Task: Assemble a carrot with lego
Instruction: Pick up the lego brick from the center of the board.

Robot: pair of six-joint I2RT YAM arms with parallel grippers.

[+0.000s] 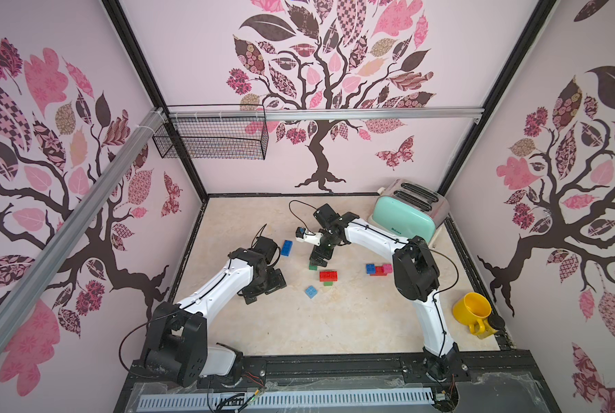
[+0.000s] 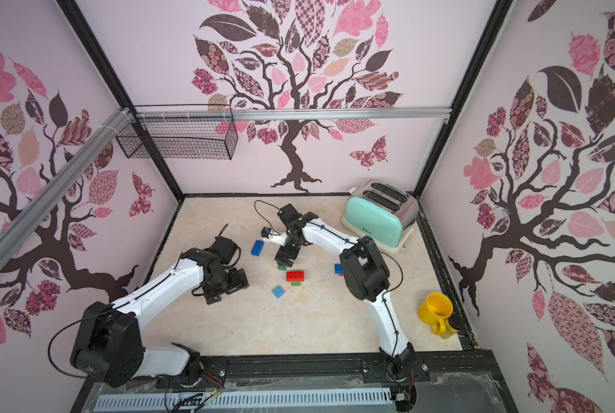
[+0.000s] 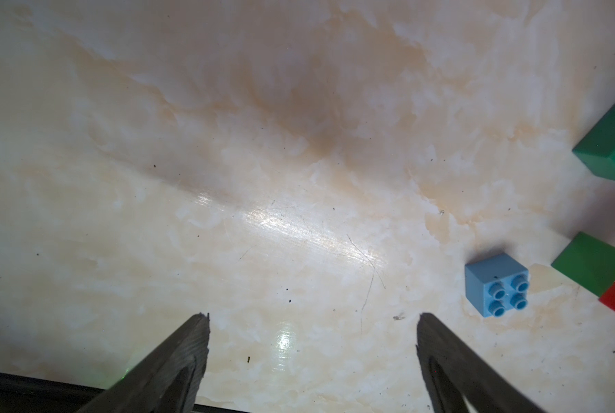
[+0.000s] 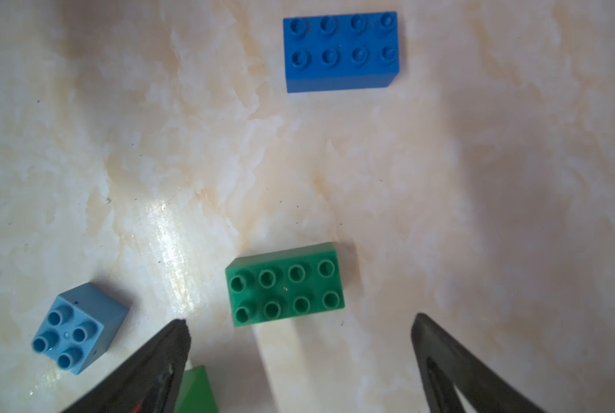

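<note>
The lego [image 2: 295, 275] lies loose across the middle of the bench [image 1: 334, 329] — no brick is held. The right gripper [image 4: 300, 321] is spread wide and points down at a green brick [image 4: 284, 284], an eight-stud oblong lying flat just beyond its fingertips. In a top view this gripper [image 1: 316, 259] hides most of that brick [image 1: 313, 266].

Left and farther off lies a dark blue brick [image 1: 286, 247], also with eight studs. Just near of the green brick sits a red brick [image 1: 328, 275] with a second green piece [image 1: 328, 283] touching its near edge; I cannot tell if they are joined. A light blue brick [image 1: 311, 291], square with four studs, lies near and left of that pair. To the right, a trio [image 1: 379, 270] of blue, red and pink bricks sits touching in a row.

The left gripper [image 3: 313, 316] is spread too, over bare bench, well apart from the light blue brick [image 3: 495, 289].

A mint toaster [image 1: 406, 214] stands far right — the small dark word on its side is too small to read. A yellow mug [image 1: 472, 309] sits near right.
</note>
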